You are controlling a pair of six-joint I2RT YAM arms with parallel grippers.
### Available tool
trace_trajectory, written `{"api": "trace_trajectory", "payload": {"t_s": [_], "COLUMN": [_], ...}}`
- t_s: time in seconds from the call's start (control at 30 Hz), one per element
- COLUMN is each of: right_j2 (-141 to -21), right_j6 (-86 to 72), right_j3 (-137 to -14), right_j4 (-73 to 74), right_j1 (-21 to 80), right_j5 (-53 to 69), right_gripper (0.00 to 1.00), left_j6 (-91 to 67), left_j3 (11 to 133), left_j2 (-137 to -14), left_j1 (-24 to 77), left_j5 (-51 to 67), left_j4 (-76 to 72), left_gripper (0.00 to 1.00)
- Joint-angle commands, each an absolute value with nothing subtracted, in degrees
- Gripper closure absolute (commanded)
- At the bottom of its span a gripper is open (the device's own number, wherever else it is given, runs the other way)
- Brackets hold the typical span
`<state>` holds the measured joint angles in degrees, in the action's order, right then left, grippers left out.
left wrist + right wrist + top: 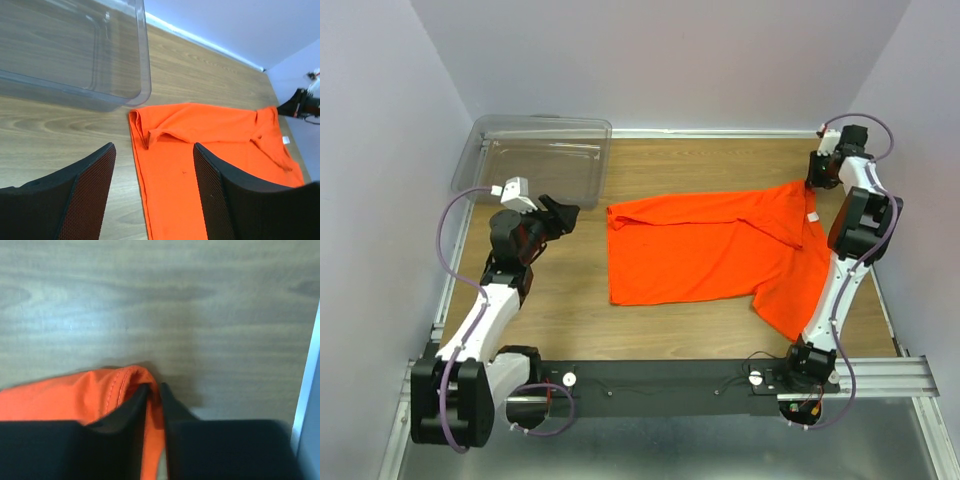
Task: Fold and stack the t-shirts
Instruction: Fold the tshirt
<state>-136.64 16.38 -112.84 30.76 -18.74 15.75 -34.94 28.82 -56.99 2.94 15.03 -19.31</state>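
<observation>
One bright orange t-shirt (pixel 705 248) lies partly folded across the middle of the table, a small white tag (pixel 812 217) near its right end. It also shows in the left wrist view (pixel 210 145). My right gripper (pixel 813 180) is at the shirt's far right corner, shut on a stitched edge of the t-shirt (pixel 112 390), which is pinched between its fingers. My left gripper (pixel 565 213) is open and empty, held above the table just left of the shirt's left edge, pointing toward it.
A clear plastic bin (pixel 535 160) stands at the back left, also in the left wrist view (pixel 75 55). Bare wood table (pixel 560 300) lies left of the shirt. The walls are close on both sides, the right arm against the right wall.
</observation>
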Motion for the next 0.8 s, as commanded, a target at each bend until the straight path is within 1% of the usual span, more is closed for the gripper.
{"api": "trace_trajectory", "payload": {"t_s": [0.0, 0.07, 0.1, 0.17, 0.2, 0.23, 0.33, 0.4, 0.47, 0.63, 0.7, 0.77], "right_j2": [-137.8, -136.0, -134.7, -129.9, -128.4, -125.1, -121.0, -117.2, -115.1, -110.8, -110.3, -108.2], "right_j6": [14.2, 14.4, 14.8, 15.6, 16.6, 17.1, 18.8, 20.1, 20.8, 21.2, 21.1, 22.4], "right_j3": [-115.2, -113.6, -110.7, -106.8, -102.6, -101.0, -94.9, -92.5, -89.0, -86.2, -86.0, -84.5], "right_j4": [27.2, 25.6, 24.7, 21.4, 20.3, 18.6, 16.8, 14.9, 13.6, 12.0, 12.3, 13.2], "right_j1": [-16.8, -16.4, -15.9, -15.3, -14.5, -14.2, -12.5, -11.0, -10.0, -8.3, -8.3, -8.1], "right_j5": [10.6, 10.5, 10.4, 9.5, 9.0, 8.8, 7.8, 6.8, 6.2, 4.8, 6.5, 12.7], "right_gripper": [0.62, 0.50, 0.49, 0.44, 0.43, 0.41, 0.40, 0.38, 0.35, 0.34, 0.34, 0.35], "left_j6": [-33.8, -33.9, -33.9, -33.8, -33.8, -33.8, -33.6, -33.4, -33.0, -32.1, -32.1, -31.9], "left_j3": [31.1, 32.7, 33.3, 35.2, 35.7, 36.3, 35.8, 34.8, 33.1, 30.7, 30.0, 29.0], "left_j2": [-62.5, -65.3, -67.8, -70.8, -71.5, -72.2, -73.4, -72.8, -72.1, -69.7, -68.6, -68.1], "left_j1": [6.1, 10.2, 12.0, 16.8, 18.2, 19.2, 21.0, 21.1, 21.2, 21.1, 21.2, 21.2], "left_j5": [11.6, 9.9, 7.3, 2.5, 0.6, -1.6, -6.5, -8.3, -8.9, -8.5, -8.5, -8.2], "left_j4": [-19.7, -20.0, -20.2, -20.3, -20.3, -20.3, -20.4, -20.7, -21.3, -21.4, -21.5, -22.2], "left_gripper": [0.30, 0.31, 0.32, 0.33, 0.33, 0.33, 0.36, 0.36, 0.37, 0.37, 0.37, 0.37]}}
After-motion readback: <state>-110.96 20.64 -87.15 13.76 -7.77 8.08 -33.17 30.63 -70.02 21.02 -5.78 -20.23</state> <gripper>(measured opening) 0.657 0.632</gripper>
